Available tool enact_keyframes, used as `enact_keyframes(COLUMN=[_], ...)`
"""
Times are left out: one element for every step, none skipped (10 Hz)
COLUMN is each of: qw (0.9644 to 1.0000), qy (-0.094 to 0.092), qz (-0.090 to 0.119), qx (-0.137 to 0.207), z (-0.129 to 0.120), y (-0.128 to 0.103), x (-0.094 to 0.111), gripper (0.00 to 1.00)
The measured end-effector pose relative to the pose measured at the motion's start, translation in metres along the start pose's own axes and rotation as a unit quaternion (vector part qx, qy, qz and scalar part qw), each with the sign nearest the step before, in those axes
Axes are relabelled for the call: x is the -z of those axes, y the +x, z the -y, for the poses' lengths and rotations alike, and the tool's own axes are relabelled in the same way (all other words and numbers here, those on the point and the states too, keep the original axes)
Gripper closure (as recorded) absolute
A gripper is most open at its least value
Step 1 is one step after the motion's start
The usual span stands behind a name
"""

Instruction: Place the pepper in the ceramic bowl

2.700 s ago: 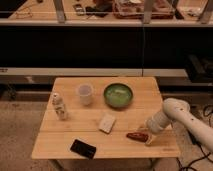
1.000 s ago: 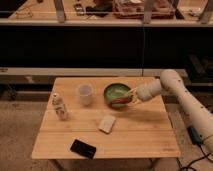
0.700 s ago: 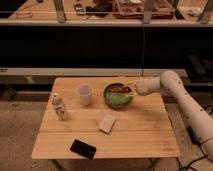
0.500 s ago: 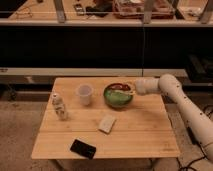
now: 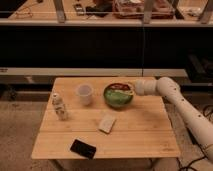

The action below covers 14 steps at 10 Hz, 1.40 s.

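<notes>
The gripper [image 5: 131, 91] hangs at the right rim of the ceramic bowl [image 5: 118, 96] on the desk [image 5: 135, 130]. The pepper [image 5: 119, 87] is held over the bowl's far side.

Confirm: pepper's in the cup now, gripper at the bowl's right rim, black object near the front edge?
Not quite. The camera view shows the pepper held over the bowl, not in the cup. The rest holds: gripper at the bowl's right rim, black object near the front edge.
</notes>
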Motion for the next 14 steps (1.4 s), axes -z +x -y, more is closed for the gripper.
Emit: enact_keyframes(qw=[0.9999,0.9998,0.9996,0.9992,0.9989,0.9985,0.9984,0.9984,0.9984,0.9984,0.9984,0.9984,0.9984,0.9984], qy=[-0.009,-0.016,-0.025,-0.035,-0.041,-0.047,-0.049,-0.050,-0.049,-0.049,-0.049,-0.050,-0.050,-0.050], qz=[-0.005,-0.010,-0.014,-0.018,-0.020,-0.025,-0.027,-0.027,-0.027,-0.028,-0.028,-0.027,-0.026,-0.027], qx=[0.004,0.006,0.006,0.008,0.008,0.008,0.003,0.002,0.002,0.001,0.001,0.001,0.002,0.002], z=[-0.004,-0.007,-0.011,-0.014,-0.017,-0.019,-0.019,-0.018,-0.018,-0.019,-0.018,-0.019,-0.019,-0.018], y=[0.002,0.004,0.006,0.008,0.009,0.011,0.012,0.012,0.012,0.013,0.012,0.012,0.011,0.011], x=[-0.005,-0.008,-0.011,-0.011,-0.012,-0.014,-0.016,-0.017,-0.016,-0.016,-0.016,-0.017,-0.018,-0.017], gripper=[0.82,0.82,0.80,0.73,0.66,0.53,0.44,0.39,0.38,0.38,0.38,0.38,0.38,0.38])
